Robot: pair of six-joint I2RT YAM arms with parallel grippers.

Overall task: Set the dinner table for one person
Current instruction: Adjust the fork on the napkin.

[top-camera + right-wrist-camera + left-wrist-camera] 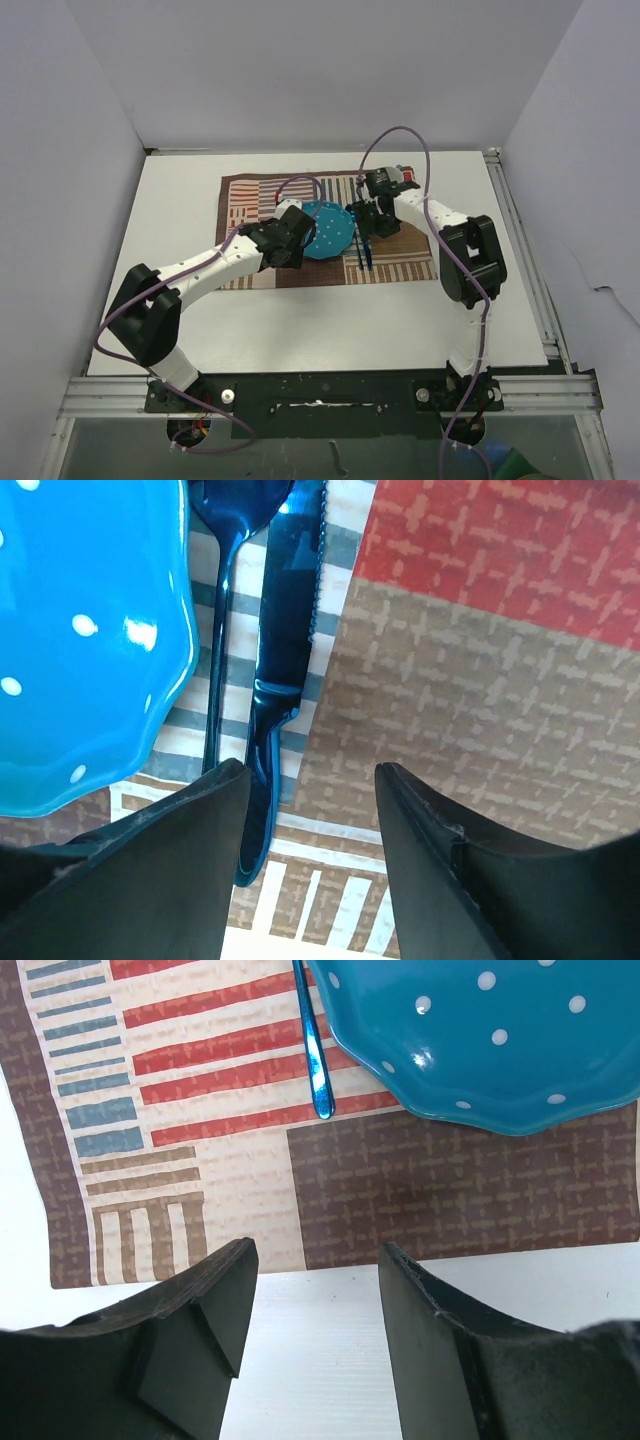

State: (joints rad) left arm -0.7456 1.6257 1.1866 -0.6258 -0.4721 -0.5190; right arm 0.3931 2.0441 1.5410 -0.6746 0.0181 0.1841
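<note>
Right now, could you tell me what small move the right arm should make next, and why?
Probably close the right gripper on the knife: its jaws stand open, and the knife lies flat on the mat beside the plate, not gripped.

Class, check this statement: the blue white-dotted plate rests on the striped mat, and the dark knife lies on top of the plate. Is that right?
Not quite. The knife lies on the mat beside the plate, not on top of it, as the right wrist view shows. The plate does rest on the striped mat.
</note>
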